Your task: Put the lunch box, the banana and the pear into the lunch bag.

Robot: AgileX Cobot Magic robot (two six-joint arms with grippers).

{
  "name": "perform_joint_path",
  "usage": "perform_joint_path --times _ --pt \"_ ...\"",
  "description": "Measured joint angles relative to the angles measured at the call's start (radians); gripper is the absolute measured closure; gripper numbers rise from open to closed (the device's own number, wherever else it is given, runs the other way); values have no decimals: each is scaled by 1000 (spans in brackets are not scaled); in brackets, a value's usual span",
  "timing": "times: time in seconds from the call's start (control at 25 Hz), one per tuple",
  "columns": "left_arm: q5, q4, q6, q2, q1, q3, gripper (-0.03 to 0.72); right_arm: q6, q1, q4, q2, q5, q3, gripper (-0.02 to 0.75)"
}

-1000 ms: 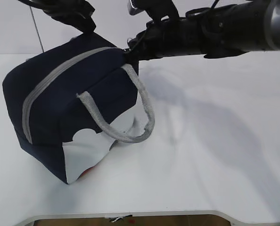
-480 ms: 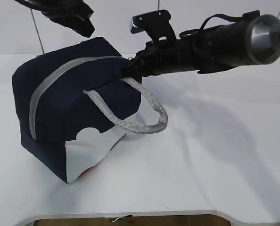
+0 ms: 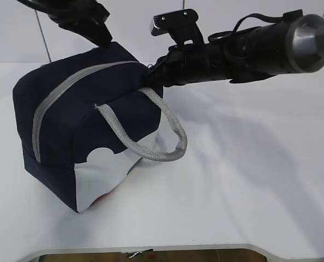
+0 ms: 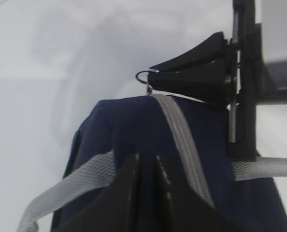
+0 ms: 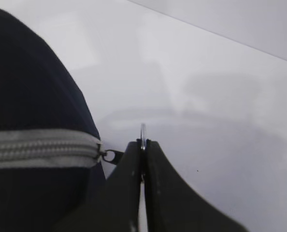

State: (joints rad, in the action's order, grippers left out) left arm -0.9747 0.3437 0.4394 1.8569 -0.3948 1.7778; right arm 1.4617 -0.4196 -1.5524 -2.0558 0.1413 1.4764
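Note:
The navy lunch bag (image 3: 69, 125) stands on the left of the white table, its grey zipper (image 3: 58, 93) closed along the top and one grey handle (image 3: 162, 147) hanging down the front. My right gripper (image 3: 151, 73) reaches across to the bag's top right corner and is shut on the zipper's ring pull (image 5: 143, 131). My left gripper (image 3: 102, 35) is at the bag's far top edge, its jaws shut and empty over the navy fabric (image 4: 147, 164). The lunch box, the banana and the pear are out of view.
The white table (image 3: 249, 180) stretches to the right of the bag, with its front edge (image 3: 151, 248) near the bottom. A small red mark (image 3: 99, 201) shows at the bag's lower front corner. A white wall stands behind.
The bag has shifted a little to the right and its handle has swung. The right arm has changed its angle at the bag's corner. The left gripper has come down onto the bag's far edge.

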Motion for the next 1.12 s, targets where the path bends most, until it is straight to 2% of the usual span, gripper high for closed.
perform_joint_path --times 0.08,0.24,0.32,0.4,0.56,0.64,0.76,0.84,0.88,1.12 --pt "-7 22 -6 0 0 0 597 0 0 -2 1 1 0 721" --pt "-58 8 -29 0 0 20 324 0 0 -7 1 2 0 721" --pt "-81 -14 -31 0 0 27 268 0 0 -15 1 2 0 721" --pt "-102 -23 -33 2 7 31 261 0 0 -17 1 2 0 721" --pt "-121 -17 -35 34 19 31 288 0 0 -19 1 3 0 721" --pt "-121 -17 -35 53 23 31 331 0 0 -19 2 3 0 721" --pt "-121 -17 -35 62 23 31 484 0 0 -25 2 3 0 721" --pt "-121 -25 -31 66 23 31 611 0 0 -27 2 3 0 721" --pt "-119 -28 -29 66 23 31 644 0 0 -27 2 3 0 721" --pt "-136 -31 -7 66 23 31 679 0 0 -31 2 5 1 721"
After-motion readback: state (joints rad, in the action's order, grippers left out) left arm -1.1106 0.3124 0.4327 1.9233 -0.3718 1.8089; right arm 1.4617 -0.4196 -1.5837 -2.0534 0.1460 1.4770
